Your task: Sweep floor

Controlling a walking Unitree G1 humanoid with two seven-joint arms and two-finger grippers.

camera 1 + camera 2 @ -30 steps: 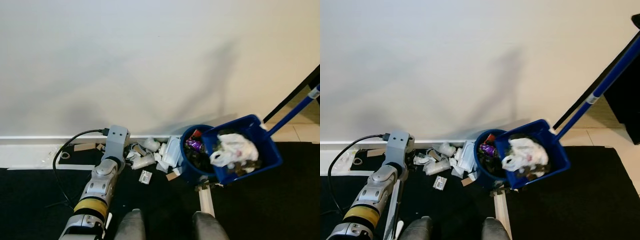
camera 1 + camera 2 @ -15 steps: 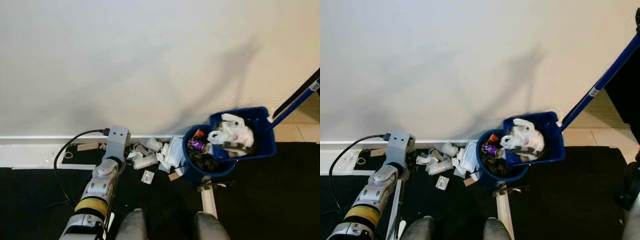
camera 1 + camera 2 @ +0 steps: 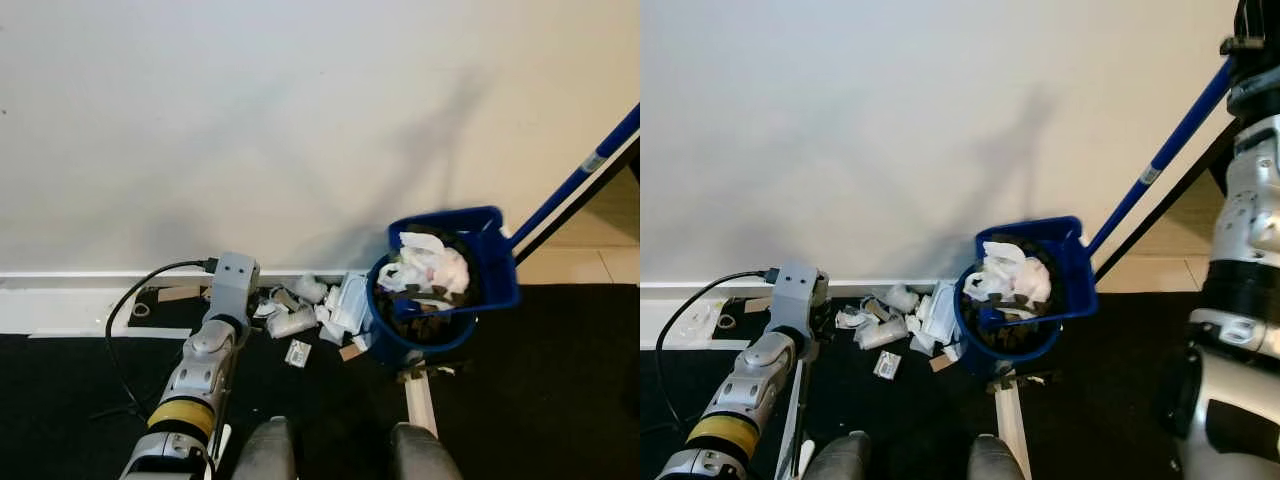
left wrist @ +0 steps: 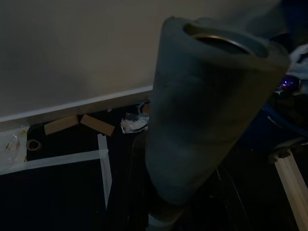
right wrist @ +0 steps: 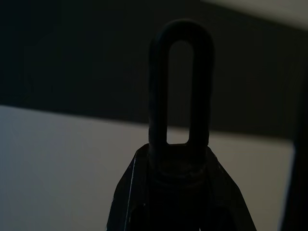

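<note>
Tipping over the blue bin [image 3: 405,335], the blue dustpan [image 3: 1060,275] is emptying its litter; scattered scraps [image 3: 300,315] are lying left of it, unswept. Only the right claw's state is telling: it's holding the dustpan's handle.

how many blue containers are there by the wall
2: a round blue bin on the black floor, and a blue dustpan tipped over it on a long handle.

Both eye views look steeply down from the head at a plain white wall [image 3: 300,120] meeting black floor mat [image 3: 1100,400], sharing the round blue plastic bin [image 3: 400,345] from slightly offset angles. The left wrist view sits low and close behind a thick grey cylinder [image 4: 202,110]. The right wrist view, very dark, seemingly faces upward past a slotted black loop [image 5: 180,82].
</note>
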